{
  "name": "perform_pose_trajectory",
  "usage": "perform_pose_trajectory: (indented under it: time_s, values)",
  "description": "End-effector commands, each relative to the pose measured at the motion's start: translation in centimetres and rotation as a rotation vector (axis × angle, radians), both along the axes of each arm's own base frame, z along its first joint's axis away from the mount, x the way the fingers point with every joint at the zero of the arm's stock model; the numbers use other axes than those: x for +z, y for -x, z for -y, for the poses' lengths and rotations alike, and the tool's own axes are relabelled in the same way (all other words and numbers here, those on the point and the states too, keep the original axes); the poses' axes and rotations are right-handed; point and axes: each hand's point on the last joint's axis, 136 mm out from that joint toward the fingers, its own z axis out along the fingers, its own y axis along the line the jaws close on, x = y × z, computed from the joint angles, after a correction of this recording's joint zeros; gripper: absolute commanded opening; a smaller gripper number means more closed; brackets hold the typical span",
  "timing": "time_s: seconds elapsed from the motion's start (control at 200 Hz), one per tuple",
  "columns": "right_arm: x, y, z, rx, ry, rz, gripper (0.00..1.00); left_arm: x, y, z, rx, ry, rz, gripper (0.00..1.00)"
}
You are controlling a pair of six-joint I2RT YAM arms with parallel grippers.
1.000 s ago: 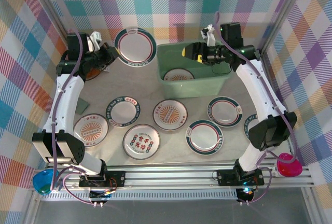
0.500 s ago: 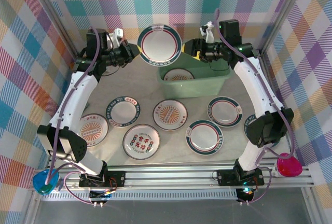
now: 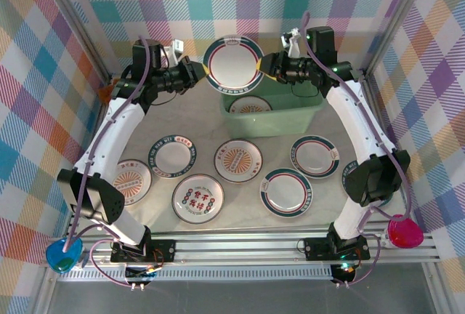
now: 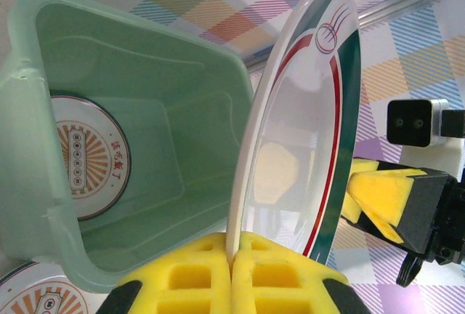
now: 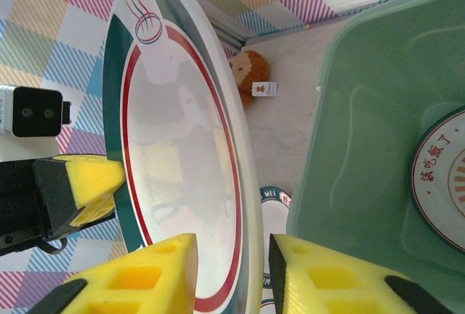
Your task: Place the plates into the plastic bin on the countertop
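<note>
Plaid-walled all round, with a speckled grey-beige countertop (image 3: 145,125) below. From above, finds a round white plate with a dark green banded rim (image 3: 232,63) held upright over the far left corner of the pale mint-green plastic bin (image 3: 305,114). Pinched at its left edge by the left gripper (image 3: 200,73), met at its right edge by the right gripper (image 3: 267,67). Counts one orange-patterned plate (image 3: 249,105) lying in the bin and seven more plates (image 3: 237,160) flat on the countertop in front.

From the left wrist: yellow pads clamped tight on the rim, bin directly beneath.

From the right wrist: jaws partly apart, astride the opposite rim — cannot tell whether pressing yet.

Reads as early going — one plate in, one aloft above the bin, at least seven left.
</note>
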Motion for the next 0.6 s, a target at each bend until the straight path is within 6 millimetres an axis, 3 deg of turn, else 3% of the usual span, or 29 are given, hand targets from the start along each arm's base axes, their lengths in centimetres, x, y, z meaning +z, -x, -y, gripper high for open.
perform_pose_trajectory:
  time_s: [0.0,0.25,0.35,0.46,0.595]
  values:
    - [-0.3,-0.2,-0.7,0.017,-0.023,-0.01,0.29,3.6,0.1,0.8,-0.028,0.041,0.107,0.0]
    - [-0.8,-0.2,-0.4,-0.001,-0.01,-0.028,0.12,3.0,0.2,1.1,-0.034,0.012,0.105,0.0]
    - [-0.8,-0.3,-0.1,-0.026,-0.003,-0.025,0.06,2.6,0.3,1.0,-0.031,-0.01,0.099,0.17]
    - [-0.7,-0.5,0.1,-0.051,-0.008,-0.023,0.02,2.5,0.3,0.5,-0.016,-0.045,0.108,0.42]
    - [-0.5,-1.2,0.5,-0.076,-0.027,-0.025,0.0,2.7,0.1,0.0,0.001,-0.083,0.123,0.59]
